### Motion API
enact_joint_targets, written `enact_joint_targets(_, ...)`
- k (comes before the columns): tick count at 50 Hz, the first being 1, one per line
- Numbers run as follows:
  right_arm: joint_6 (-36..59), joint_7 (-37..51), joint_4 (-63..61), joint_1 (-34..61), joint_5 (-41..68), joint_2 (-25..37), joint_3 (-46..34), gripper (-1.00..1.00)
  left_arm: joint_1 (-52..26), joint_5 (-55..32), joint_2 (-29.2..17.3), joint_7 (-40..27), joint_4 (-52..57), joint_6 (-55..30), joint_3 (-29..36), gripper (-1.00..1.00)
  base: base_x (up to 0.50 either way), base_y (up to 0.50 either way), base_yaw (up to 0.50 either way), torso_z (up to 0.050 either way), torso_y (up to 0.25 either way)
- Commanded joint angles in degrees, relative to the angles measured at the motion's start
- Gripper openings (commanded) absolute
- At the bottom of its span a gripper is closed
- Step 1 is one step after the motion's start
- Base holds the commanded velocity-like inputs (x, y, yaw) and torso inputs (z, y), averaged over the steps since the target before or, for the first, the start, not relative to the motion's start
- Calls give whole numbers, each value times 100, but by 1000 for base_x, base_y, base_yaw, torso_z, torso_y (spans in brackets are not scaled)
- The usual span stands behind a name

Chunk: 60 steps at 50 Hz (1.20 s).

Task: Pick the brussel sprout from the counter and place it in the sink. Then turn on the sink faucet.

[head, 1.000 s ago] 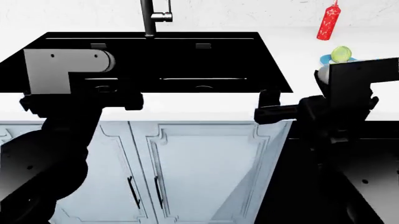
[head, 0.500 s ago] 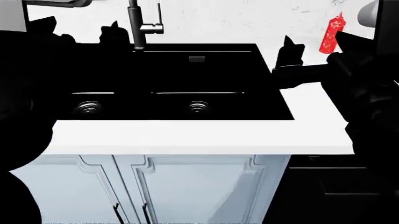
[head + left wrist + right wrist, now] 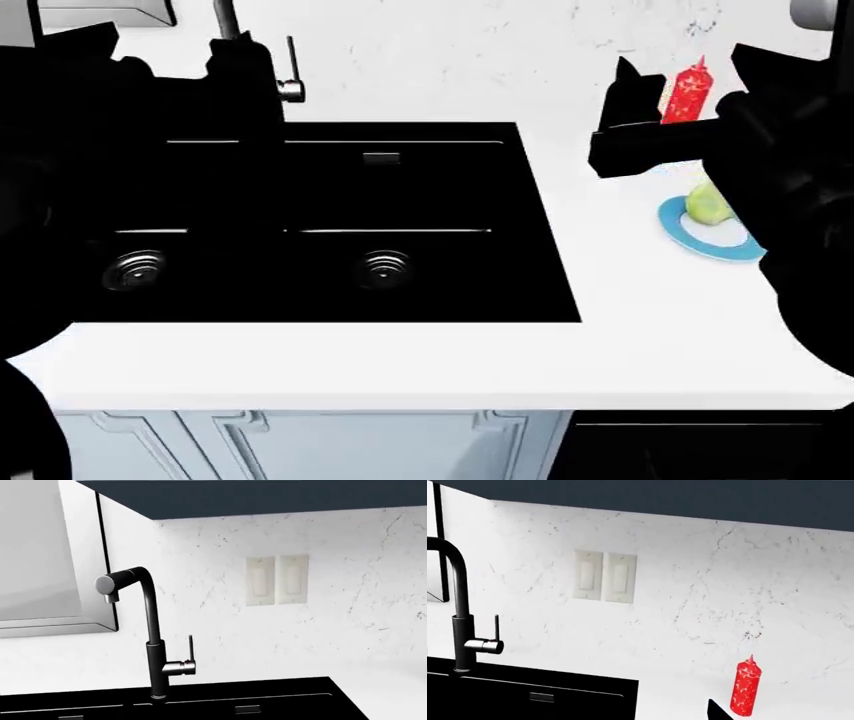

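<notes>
Since half a second ago the head view has lifted and shifted, so the brussel sprout (image 3: 706, 204) and the blue-rimmed plate (image 3: 707, 240) under it show again at the right, and both arms sit higher in view.

Nearest lies the worktop (image 3: 400, 365), its front strip bare from left to right. Beyond it the sink (image 3: 441, 200) spreads its long side left to right, with two round drains (image 3: 383, 267) in the basins. Right of the sink, white surface lies open up to the plate; the sprout rests on the plate, partly hidden by the right arm, a round ball with no clear long axis. The right claw (image 3: 627, 125) hangs above and left of it; whether it is spread I cannot tell. The left claw (image 3: 240, 65) is a dark mass at the sink's far edge, its state unreadable.

Farthest, the sink faucet (image 3: 155, 645) stands upright with its spout turned left, which only the left wrist view shows whole. The red squeeze bottle (image 3: 746, 686) stands by the wall.
</notes>
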Motion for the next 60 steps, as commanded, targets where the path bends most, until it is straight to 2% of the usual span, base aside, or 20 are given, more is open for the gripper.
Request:
enact_joint_targets(1, -102, 102, 75, 139, 140, 89, -170, 100, -11, -37, -79, -8, -26, 123, 79, 100, 500, 0, 0, 50, 0)
enact_joint_targets(14, -59, 336, 244, 421, 420, 144, -308, 100, -285, -251, -127, -167, -191, 157, 221, 100, 500, 0, 0, 50, 0)
enact_joint_targets(19, 234, 945, 791, 1110, 1108, 88, -490, 100, -1228, -912, -127, -766, -847, -10, 520, 100, 500, 0, 0, 50, 0)
enact_joint_targets(22, 231, 1317, 1077, 1389, 1602, 85, -629, 100, -1507, -1137, -133, -939, -976, -48, 678, 100, 500, 0, 0, 50, 0)
enact_joint_targets(34, -41, 923, 927, 1156, 1299, 282, -779, 100, -1283, -797, -150, -651, -775, 79, 771, 100, 500, 0, 0, 46, 0)
enact_joint_targets(37, -146, 763, 834, 1158, 1171, 314, -777, 100, -1313, -1005, -170, -808, -744, 130, 775, 100, 0, 0, 0, 0, 0)
enact_joint_targets(55, -307, 653, 705, 1099, 1058, 477, -1002, 100, -1243, -803, -255, -621, -739, 287, 864, 100, 0, -83, 0, 0, 0)
enact_joint_targets(59, -161, 746, 685, 1236, 1370, 756, -973, 100, -1204, -699, -284, -525, -736, 325, 875, 100, 0, 0, 0, 0, 0)
enact_joint_targets(60, -24, 880, 837, 1281, 1695, 1036, -945, 100, -1171, -597, -293, -448, -761, 336, 890, 100, 0, 0, 0, 0, 0)
